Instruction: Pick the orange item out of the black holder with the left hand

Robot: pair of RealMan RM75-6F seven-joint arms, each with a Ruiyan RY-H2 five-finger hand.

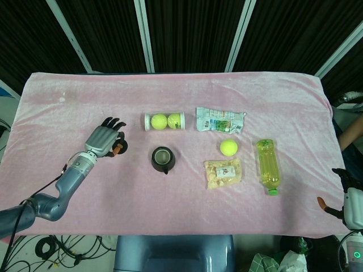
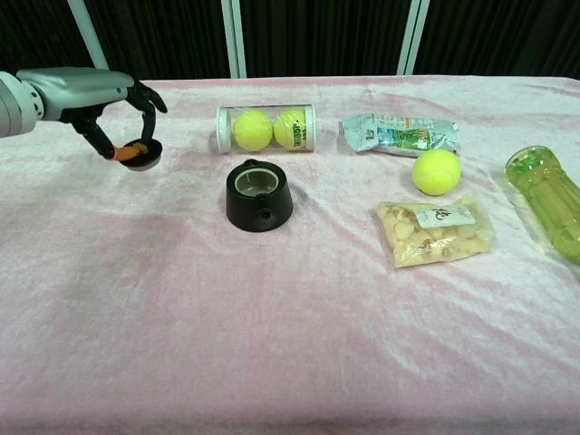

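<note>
My left hand [image 1: 103,139] [image 2: 100,100] hangs over the left part of the pink table and pinches the holder's round black lid between its fingertips. The black holder [image 1: 163,159] [image 2: 258,196] stands to the right of the hand, apart from it, its round mouth showing a pale ring inside. My right hand [image 1: 353,204] shows only at the lower right edge of the head view, off the table; how its fingers lie is unclear.
A clear tube with two tennis balls [image 1: 165,120] [image 2: 265,128] lies behind the holder. A foil packet [image 1: 220,120], a loose tennis ball [image 1: 228,147], a snack bag [image 1: 223,173] and a green bottle [image 1: 267,165] lie to the right.
</note>
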